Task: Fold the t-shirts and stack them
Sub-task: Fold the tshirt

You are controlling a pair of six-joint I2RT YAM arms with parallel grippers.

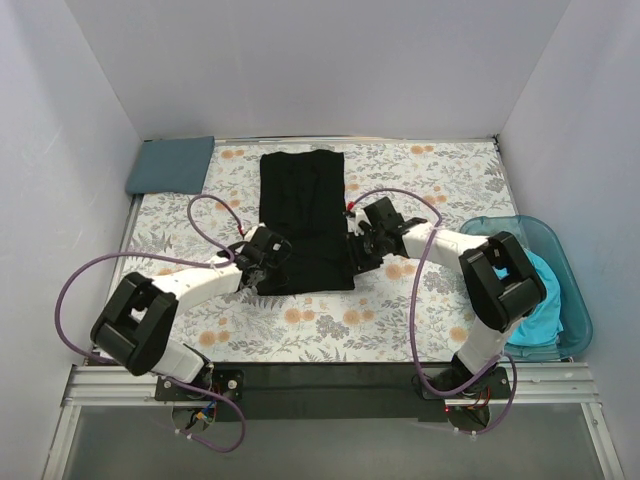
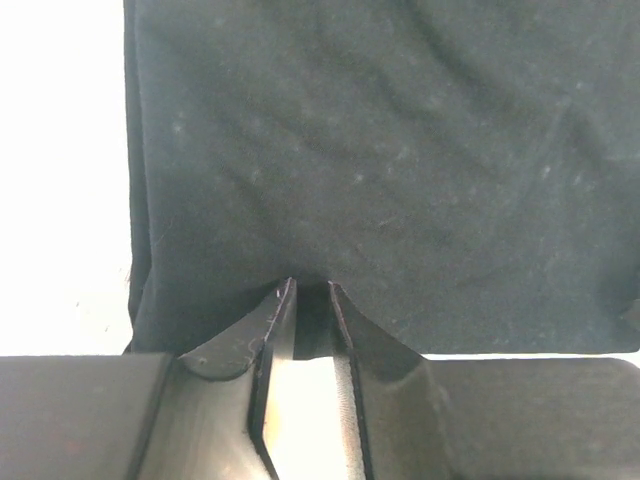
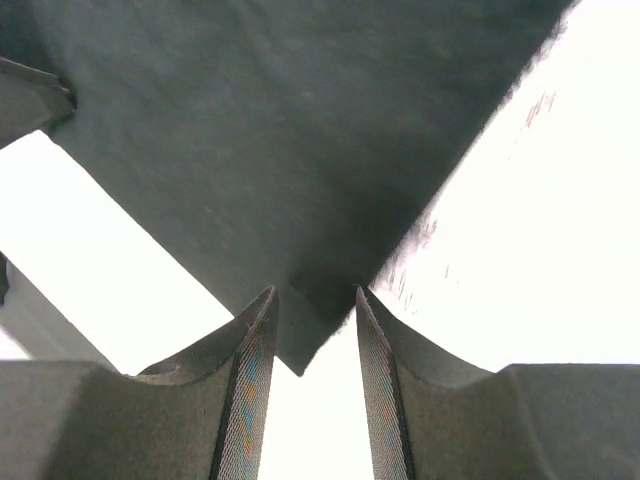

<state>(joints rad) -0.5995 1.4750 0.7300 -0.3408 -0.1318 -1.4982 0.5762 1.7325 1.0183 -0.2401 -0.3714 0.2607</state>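
A black t-shirt, folded into a long narrow strip, lies flat on the middle of the table. My left gripper is at its near left corner. In the left wrist view the black t-shirt has its hem between the tips of the left gripper, whose jaws stand a narrow gap apart. My right gripper is at the near right corner. In the right wrist view that corner of the black t-shirt lies loose between the open right gripper. A slate blue-grey t-shirt lies folded at the far left. A turquoise t-shirt sits crumpled in the tub.
The floral table cloth covers the table. A translucent teal tub stands at the right edge, beside the right arm's elbow. White walls close in the table on three sides. Purple cables loop over both arms.
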